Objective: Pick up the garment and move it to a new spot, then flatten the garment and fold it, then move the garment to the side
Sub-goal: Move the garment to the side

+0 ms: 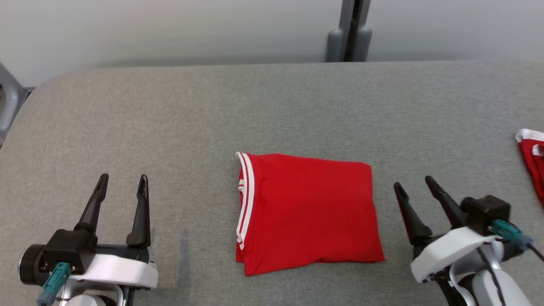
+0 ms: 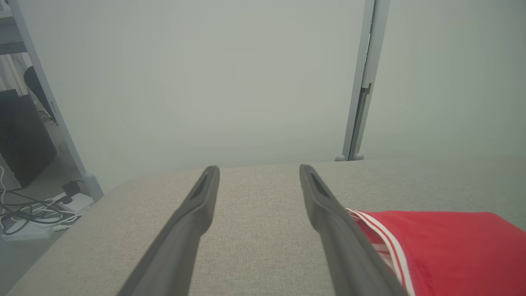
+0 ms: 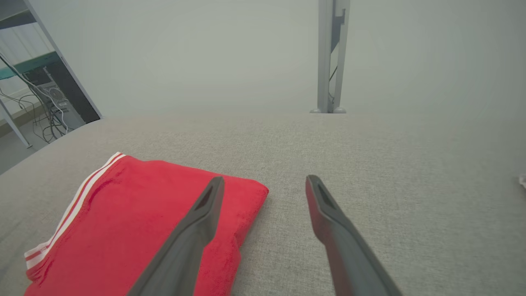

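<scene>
The red garment lies folded into a neat, roughly square packet on the grey fabric worktop, about midway between its left and right edges and closer to the robot's side than to the far edge. Its white-striped trim runs along the side of the packet that faces the worktop's left edge. The left gripper sits over the worktop toward the left edge, well apart from the garment, its two dark fingers spread wide with nothing between them. In the left wrist view the left gripper has bare grey fabric between its fingers, and the garment shows beyond the right-hand finger. The right gripper sits just beside the garment's right side, fingers likewise spread wide and holding nothing. In the right wrist view the right gripper has one finger passing in front of the garment's corner and the other over bare worktop; whether it touches the cloth cannot be told. A second red and white cloth lies at the worktop's right edge. A grey post stands behind the far edge.
</scene>
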Controlling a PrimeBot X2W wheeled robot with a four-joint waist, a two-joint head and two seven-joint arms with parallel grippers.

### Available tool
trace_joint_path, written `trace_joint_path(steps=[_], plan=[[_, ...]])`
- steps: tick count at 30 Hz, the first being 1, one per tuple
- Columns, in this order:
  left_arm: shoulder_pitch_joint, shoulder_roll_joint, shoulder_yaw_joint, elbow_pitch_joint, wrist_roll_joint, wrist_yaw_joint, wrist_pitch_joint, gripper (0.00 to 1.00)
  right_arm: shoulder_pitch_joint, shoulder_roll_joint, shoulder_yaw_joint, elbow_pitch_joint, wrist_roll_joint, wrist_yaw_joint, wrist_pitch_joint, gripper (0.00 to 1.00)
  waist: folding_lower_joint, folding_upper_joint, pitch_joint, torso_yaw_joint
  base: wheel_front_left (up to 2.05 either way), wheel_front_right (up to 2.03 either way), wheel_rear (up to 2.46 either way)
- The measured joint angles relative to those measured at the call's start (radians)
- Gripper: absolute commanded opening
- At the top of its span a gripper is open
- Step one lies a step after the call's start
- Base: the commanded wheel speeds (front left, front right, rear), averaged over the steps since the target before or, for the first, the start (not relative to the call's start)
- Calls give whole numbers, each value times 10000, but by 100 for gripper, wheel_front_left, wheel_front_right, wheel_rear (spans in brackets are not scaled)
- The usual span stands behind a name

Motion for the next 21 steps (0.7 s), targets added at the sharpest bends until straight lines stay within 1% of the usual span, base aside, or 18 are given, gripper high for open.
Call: trace_joint_path(steps=[5,9,11,12,13,14,18,21], plan=[[-456,-75,-81,242,-15,-102,-198,100,-620,73,884,1337,301,0,71,100,0,0,507,351,0,0,0],[-702,-155,-130,418,-27,-146,-324,100,-1035,104,1323,2357,675,0,268,100,0,0,813,637,0,0,0],[-792,-182,-144,512,-27,-159,-401,100,-1247,109,1490,2665,838,0,270,100,0,0,945,739,0,0,0],[-844,-196,-140,552,-27,-180,-424,100,-1377,94,1530,2824,918,0,374,52,0,0,998,787,0,0,0],[-864,-205,-136,587,-29,-186,-458,100,-1478,63,1595,2936,993,0,420,24,0,0,1040,821,0,0,0],[-865,-217,-136,619,-29,-188,-485,100,-1550,35,1651,2991,1068,0,420,0,0,0,1074,844,0,0,0],[-965,-217,-94,708,-29,-188,-571,100,-1854,-337,2109,2855,1139,0,251,0,0,0,1140,746,0,0,0],[-995,-173,-67,683,-27,-199,-587,100,-1889,-709,2424,2464,972,0,151,0,0,0,1137,531,0,0,0]])
